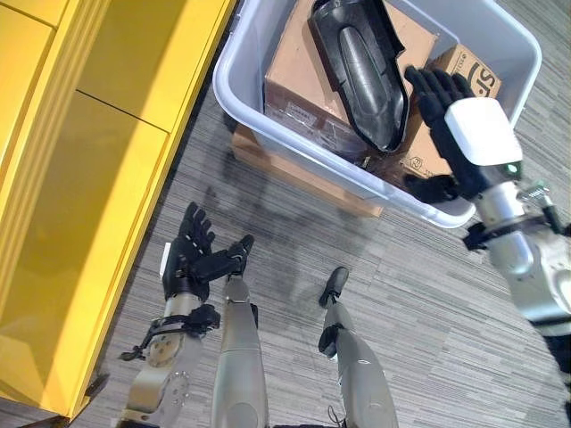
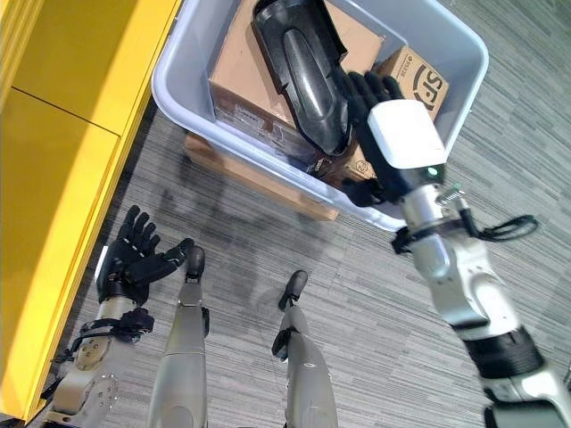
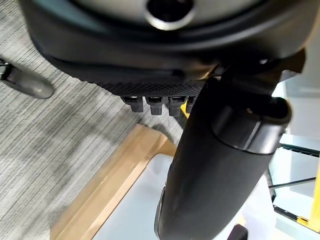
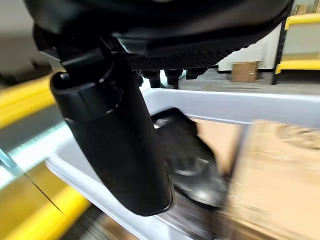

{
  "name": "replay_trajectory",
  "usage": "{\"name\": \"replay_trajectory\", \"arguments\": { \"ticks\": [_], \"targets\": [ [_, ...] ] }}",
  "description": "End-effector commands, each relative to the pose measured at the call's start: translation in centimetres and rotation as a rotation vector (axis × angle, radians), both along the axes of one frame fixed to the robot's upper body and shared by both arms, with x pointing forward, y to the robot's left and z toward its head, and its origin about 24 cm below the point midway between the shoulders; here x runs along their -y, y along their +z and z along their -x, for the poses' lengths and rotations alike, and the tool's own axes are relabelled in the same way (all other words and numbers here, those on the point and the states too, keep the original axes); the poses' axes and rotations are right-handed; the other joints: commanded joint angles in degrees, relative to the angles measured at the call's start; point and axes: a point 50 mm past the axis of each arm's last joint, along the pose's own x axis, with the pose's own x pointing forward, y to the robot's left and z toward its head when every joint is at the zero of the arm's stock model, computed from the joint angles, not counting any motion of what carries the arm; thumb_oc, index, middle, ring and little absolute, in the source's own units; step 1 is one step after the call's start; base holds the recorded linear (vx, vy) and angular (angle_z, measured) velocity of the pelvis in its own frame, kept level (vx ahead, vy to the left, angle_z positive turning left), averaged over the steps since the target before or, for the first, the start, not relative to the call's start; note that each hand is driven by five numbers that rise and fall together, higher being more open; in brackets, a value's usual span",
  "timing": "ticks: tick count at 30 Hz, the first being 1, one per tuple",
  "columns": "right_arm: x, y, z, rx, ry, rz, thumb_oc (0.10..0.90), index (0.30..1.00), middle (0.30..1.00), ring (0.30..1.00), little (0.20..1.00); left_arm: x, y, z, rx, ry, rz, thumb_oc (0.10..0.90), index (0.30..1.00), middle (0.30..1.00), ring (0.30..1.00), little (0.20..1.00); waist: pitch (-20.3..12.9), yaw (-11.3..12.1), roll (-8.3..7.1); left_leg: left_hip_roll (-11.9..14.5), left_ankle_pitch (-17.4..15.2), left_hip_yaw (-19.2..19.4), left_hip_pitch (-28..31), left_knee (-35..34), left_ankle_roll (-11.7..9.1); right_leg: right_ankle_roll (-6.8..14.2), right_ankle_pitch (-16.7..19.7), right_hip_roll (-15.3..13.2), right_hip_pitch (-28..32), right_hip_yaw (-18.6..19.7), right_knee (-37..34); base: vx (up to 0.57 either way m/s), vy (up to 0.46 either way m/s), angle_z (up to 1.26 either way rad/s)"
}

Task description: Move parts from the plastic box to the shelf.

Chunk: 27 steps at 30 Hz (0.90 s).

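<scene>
**Spotter:** Start with the head cameras. Where's the part?

**Operator:** In the left eye view I see the black moulded part (image 1: 357,67) lying across the cardboard cartons (image 1: 299,76) inside the grey plastic box (image 1: 245,80). The box sits on a low wooden pallet (image 1: 294,174) on the grey carpet. My right robot hand (image 1: 455,125) is over the box's near right rim, fingers straight and spread, just beside the part; I can't tell if they touch it. It grips nothing.

**Spotter:** And the right eye view?

**Operator:** Same scene. The left robot hand (image 2: 134,254) hangs low near the yellow shelf (image 2: 62,160), released, fingers loosely spread.

**Spotter:** Wrist views?

**Operator:** The left wrist view shows relaxed fingers over the pallet's edge. In the right wrist view the thumb stands clear above the glossy part.

**Spotter:** How will it handle?

**Operator:** I judge it a stiff, hollow plastic shell, light but slick and curved. I'd take it by a long raised edge, thumb underneath, rather than the smooth domed face.
</scene>
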Motion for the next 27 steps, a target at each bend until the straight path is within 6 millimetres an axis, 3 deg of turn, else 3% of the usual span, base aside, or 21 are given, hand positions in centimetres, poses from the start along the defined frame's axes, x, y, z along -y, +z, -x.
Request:
{"name": "replay_trajectory", "arguments": {
  "ticks": [1,4,8,15,27],
  "targets": [
    [0.4,7.2,1.1,0.326,0.061,-0.166,0.9,1.0,1.0,1.0,1.0,0.3,3.1,0.1,0.172,-0.011,0.005,0.9,1.0,1.0,1.0,1.0,-0.2,0.9,0.09,-1.8,-1.1,4.6,-0.5,0.5,4.4,3.7,-15.3,-1.4,14.4,1.5,5.7,0.0,0.0,0.0],
    [-0.4,8.3,0.9,0.384,0.093,-0.249,0.9,1.0,1.0,1.0,1.0,0.4,3.1,0.0,0.175,-0.015,0.014,0.9,1.0,1.0,1.0,1.0,-0.2,1.1,0.36,-1.8,-0.8,4.7,-0.8,0.3,4.5,3.6,-15.1,-1.3,14.1,1.4,5.7,0.0,-0.006,0.02],
    [-3.1,10.9,0.5,0.468,0.174,-0.346,0.9,1.0,1.0,1.0,1.0,0.8,3.4,-0.2,0.184,-0.023,0.026,0.9,1.0,1.0,1.0,1.0,-0.2,1.8,0.69,-2.0,-1.0,4.8,-0.9,0.2,4.4,3.7,-15.3,-1.4,14.2,1.3,5.6,0.0,0.0,0.0],
    [-4.7,13.3,-0.2,0.518,0.184,-0.399,0.9,1.0,1.0,1.0,1.0,1.4,4.0,-0.5,0.213,-0.037,0.039,0.9,1.0,1.0,1.0,1.0,-0.2,2.5,0.88,-2.4,-1.1,4.5,-1.8,0.4,4.5,3.6,-15.4,-1.4,13.7,1.0,5.6,0.01,0.0,0.03],
    [-5.6,13.2,-3.6,0.396,0.134,-0.488,0.9,1.0,1.0,1.0,1.0,2.0,4.1,-0.9,0.227,-0.056,0.064,0.9,1.0,1.0,1.0,1.0,-0.2,3.5,1.57,-2.8,-0.9,4.1,-3.8,0.4,4.6,3.4,-15.2,-1.3,12.1,0.9,5.7,0.0,0.001,0.02]
  ]
}}
